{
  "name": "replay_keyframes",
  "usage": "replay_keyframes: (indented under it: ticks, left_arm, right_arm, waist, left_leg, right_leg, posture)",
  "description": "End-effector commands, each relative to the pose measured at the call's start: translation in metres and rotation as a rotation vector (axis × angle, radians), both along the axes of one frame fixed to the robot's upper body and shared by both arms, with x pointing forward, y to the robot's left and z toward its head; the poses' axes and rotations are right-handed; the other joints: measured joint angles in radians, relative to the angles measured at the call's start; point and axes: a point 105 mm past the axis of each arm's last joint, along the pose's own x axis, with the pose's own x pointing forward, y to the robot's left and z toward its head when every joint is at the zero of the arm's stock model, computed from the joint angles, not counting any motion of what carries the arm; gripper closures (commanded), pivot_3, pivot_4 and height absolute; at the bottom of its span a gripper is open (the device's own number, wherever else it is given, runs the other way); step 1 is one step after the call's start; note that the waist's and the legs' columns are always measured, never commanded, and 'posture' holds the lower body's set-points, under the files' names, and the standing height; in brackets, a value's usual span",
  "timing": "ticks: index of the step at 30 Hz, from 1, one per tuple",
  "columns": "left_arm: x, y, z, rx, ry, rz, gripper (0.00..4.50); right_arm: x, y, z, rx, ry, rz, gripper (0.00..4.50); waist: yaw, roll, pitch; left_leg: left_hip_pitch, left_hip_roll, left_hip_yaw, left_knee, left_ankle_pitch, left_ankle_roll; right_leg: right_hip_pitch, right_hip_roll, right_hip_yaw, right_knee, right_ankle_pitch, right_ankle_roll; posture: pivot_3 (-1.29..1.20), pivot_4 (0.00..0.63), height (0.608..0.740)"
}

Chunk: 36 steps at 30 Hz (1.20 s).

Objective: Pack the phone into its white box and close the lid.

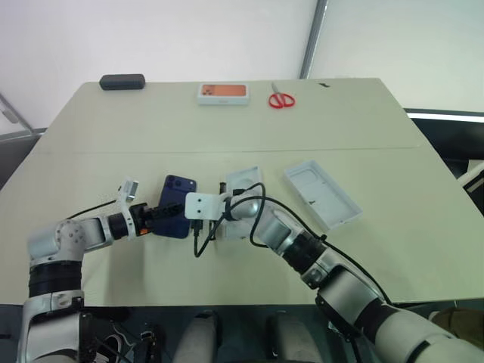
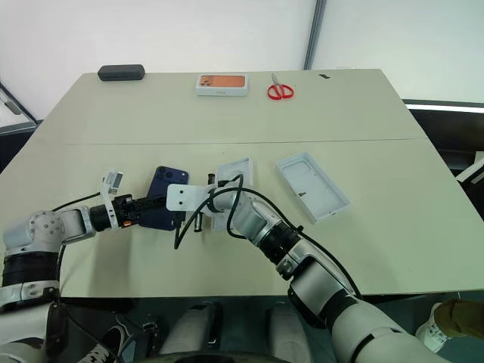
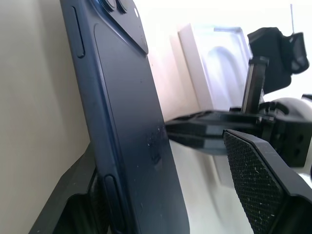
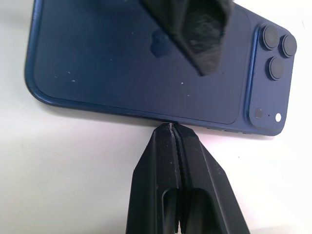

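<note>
A broad, matte beige table (image 1: 363, 136) is being viewed from above, a thin seam running across its middle; pale walls and a slanted grey post are standing behind its far edge. Along that far edge a flat black case (image 1: 122, 82), a small white box with an orange picture (image 1: 223, 93) and red-handled scissors (image 1: 281, 99) are lying well apart from one another. Nearer the robot, the phone (image 1: 177, 205) — slim, glossy dark blue, back facing up, raised camera cluster at its far corner — is lying flat on the table. The left gripper (image 1: 168, 214) is being held spread over it: one textured black finger (image 3: 258, 175) is poised above the glossy back, the other low at the phone's side edge, nothing gripped. The right gripper (image 4: 171, 127) is clenched tight, empty, its paired tips being pressed to the phone's long edge in the right wrist view. Just beside the phone, partly hidden by the right wrist, a white box (image 1: 243, 181) is resting. Farther right, a shallow white rectangular piece with a moulded recess (image 1: 321, 193) is lying at an angle, apart from everything else.
</note>
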Motion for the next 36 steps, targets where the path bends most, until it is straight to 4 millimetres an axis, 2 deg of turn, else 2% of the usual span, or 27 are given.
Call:
replay_keyframes:
  ticks: [1, 9, 10, 13, 21, 24, 25, 26, 33, 36]
  left_arm:
    - [0.0, 0.004, -0.018, 0.031, 0.071, 0.049, 1.07]
    - [0.0, 0.0, -0.016, -0.005, 0.075, 0.032, 1.07]
    - [0.0, 0.0, -0.016, -0.006, 0.076, 0.033, 1.61]
    - [0.0, 0.0, -0.019, 0.004, 0.089, 0.039, 2.85]
    - [0.001, 0.001, -0.021, -0.014, 0.097, 0.06, 2.85]
    - [-0.001, 0.0, -0.021, -0.026, 0.1, 0.057, 3.72]
    - [-0.001, 0.0, -0.021, -0.026, 0.099, 0.056, 4.2]
    - [-0.001, 0.0, -0.022, -0.016, 0.102, 0.057, 4.48]
    - [-0.002, 0.0, -0.023, -0.024, 0.112, 0.066, 4.48]
    - [-0.003, 0.001, -0.014, -0.115, 0.104, 0.075, 4.48]
  right_arm:
    - [-0.002, -0.001, -0.002, 0.003, 0.006, 0.003, 4.46]
    - [-0.002, -0.002, -0.001, 0.004, 0.004, 0.006, 4.46]
    - [-0.002, -0.003, -0.001, 0.003, 0.005, 0.005, 4.5]
    - [-0.003, -0.004, -0.002, 0.001, 0.005, 0.006, 4.5]
    - [-0.003, -0.006, -0.001, 0.009, 0.005, 0.01, 4.5]
    - [-0.003, -0.006, -0.001, 0.009, 0.006, 0.011, 4.5]
    - [-0.003, -0.006, -0.001, 0.009, 0.006, 0.011, 4.5]
    - [-0.004, -0.006, -0.001, 0.008, 0.007, 0.012, 4.5]
    - [-0.005, -0.007, 0.0, 0.018, 0.01, 0.015, 4.5]
    - [-0.006, -0.004, 0.021, 0.15, 0.054, 0.026, 4.5]
  waist:
    - [-0.002, 0.0, 0.0]
    - [-0.004, 0.0, 0.0]
    - [-0.004, 0.0, 0.0]
    - [-0.005, 0.0, 0.0]
    - [-0.004, 0.0, 0.0]
    - [-0.004, 0.0, 0.0]
    - [-0.003, 0.0, 0.0]
    - [-0.004, 0.0, 0.0]
    - [-0.005, 0.0, 0.0]
    - [-0.005, -0.001, 0.0]
  left_leg:
    - [0.0, 0.0, 0.0, 0.0, 0.0, 0.0]
    - [0.0, 0.0, 0.0, 0.0, 0.0, 0.0]
    - [0.0, 0.0, 0.0, 0.0, 0.0, 0.0]
    - [0.0, 0.0, 0.0, -0.001, 0.0, 0.0]
    - [-0.001, 0.0, 0.0, -0.002, 0.0, 0.0]
    - [-0.001, 0.0, 0.0, -0.002, 0.0, 0.0]
    - [-0.001, 0.0, 0.0, -0.002, 0.0, 0.0]
    - [0.0, 0.0, 0.0, -0.002, 0.0, 0.0]
    - [0.0, 0.0, 0.0, -0.002, 0.0, 0.0]
    - [0.0, 0.0, 0.0, -0.002, 0.0, 0.0]
  right_leg:
    - [0.0, 0.0, 0.0, 0.0, 0.0, 0.0]
    - [0.0, 0.0, 0.0, 0.0, 0.0, 0.0]
    - [0.0, 0.0, 0.0, 0.0, 0.0, 0.0]
    - [-0.001, 0.0, 0.0, 0.0, 0.0, 0.0]
    - [-0.001, 0.0, 0.0, -0.001, 0.0, 0.0]
    - [-0.001, 0.0, 0.0, -0.001, 0.0, 0.0]
    - [-0.001, 0.0, 0.0, -0.001, 0.0, 0.0]
    - [0.0, 0.0, 0.0, -0.002, 0.0, 0.0]
    - [0.0, 0.0, 0.0, -0.002, 0.0, 0.0]
    - [0.0, 0.0, 0.0, -0.002, 0.0, 0.0]
  posture:
    - [0.0, 0.15, 0.74]
    - [0.0, 0.15, 0.74]
    - [0.0, 0.15, 0.74]
    - [0.0, 0.15, 0.74]
    - [0.0, 0.15, 0.74]
    - [0.0, 0.15, 0.74]
    - [0.0, 0.15, 0.74]
    - [0.0, 0.15, 0.74]
    - [0.0, 0.15, 0.74]
    - [0.0, 0.15, 0.74]
